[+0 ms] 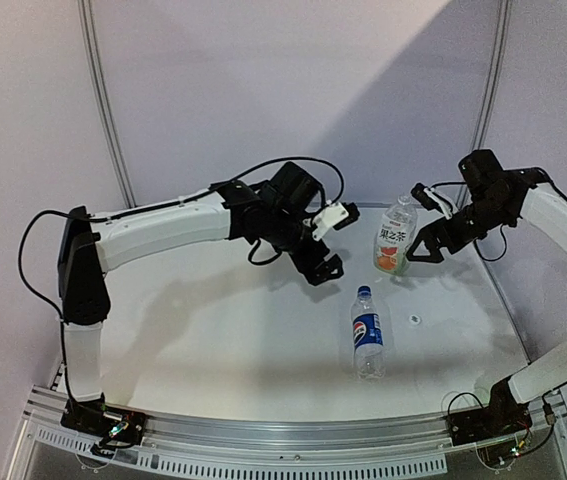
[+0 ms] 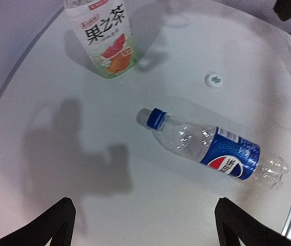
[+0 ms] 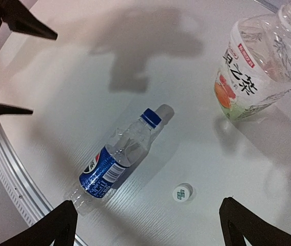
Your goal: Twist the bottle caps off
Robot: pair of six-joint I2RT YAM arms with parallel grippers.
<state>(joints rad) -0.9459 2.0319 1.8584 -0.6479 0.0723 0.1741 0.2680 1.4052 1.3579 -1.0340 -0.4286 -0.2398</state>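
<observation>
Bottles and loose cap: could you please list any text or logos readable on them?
"果之茶": label of the tea bottle, large black characters; its small print is unreadable.
Pepsi globe logo: slim bottle; wording blurred.
Green mark: white cap, unreadable.

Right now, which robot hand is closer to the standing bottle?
The right. The right gripper hangs open just beside the standing bottle, on its right in the top view. The left gripper, also open, sits farther off on the bottle's other side.

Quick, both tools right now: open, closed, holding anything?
Left tool: open, empty.
Right tool: open, empty.
</observation>
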